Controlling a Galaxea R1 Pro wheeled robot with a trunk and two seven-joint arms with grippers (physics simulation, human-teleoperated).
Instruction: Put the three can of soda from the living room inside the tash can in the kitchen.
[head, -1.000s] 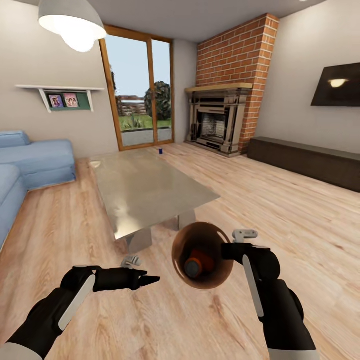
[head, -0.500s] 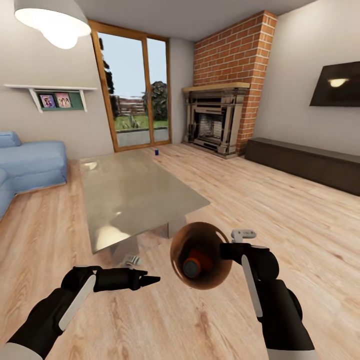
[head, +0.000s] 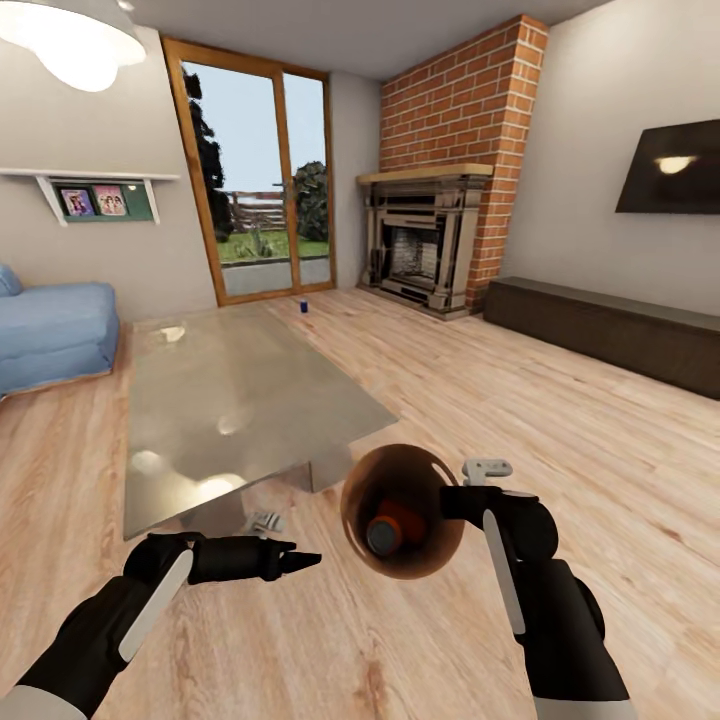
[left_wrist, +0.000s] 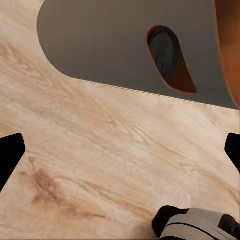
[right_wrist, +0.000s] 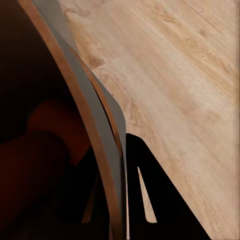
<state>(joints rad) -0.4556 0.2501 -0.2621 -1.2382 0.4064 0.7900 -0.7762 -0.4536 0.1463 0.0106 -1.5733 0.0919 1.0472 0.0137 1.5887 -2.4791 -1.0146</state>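
Observation:
My right gripper (head: 448, 501) is shut on the rim of the tash can (head: 356, 490), a brown wooden bucket held tilted above the plank floor with its mouth towards the head camera. Orange cans of soda (head: 392, 528) lie inside it, one grey top showing. In the right wrist view the bucket's thin wall (right_wrist: 95, 125) runs between the two black fingers (right_wrist: 150, 200). A dark blue can of soda (head: 302, 306) stands far off, past the low table's far end, near the glass door. My left gripper (head: 300, 560) hangs over the floor left of the bucket, fingers wide apart (left_wrist: 120, 155), holding nothing.
The shiny low table (head: 230, 400) fills the middle left, its near corner close to the bucket. A blue sofa (head: 55, 330) sits at the far left, the brick fireplace (head: 425, 240) at the back, a long dark bench (head: 600, 330) along the right wall. Open floor lies to the right.
The whole view has shifted: table, sofa and lamp slid leftwards in the picture as the camera moved. Both arms and the bucket keep their places relative to the camera.

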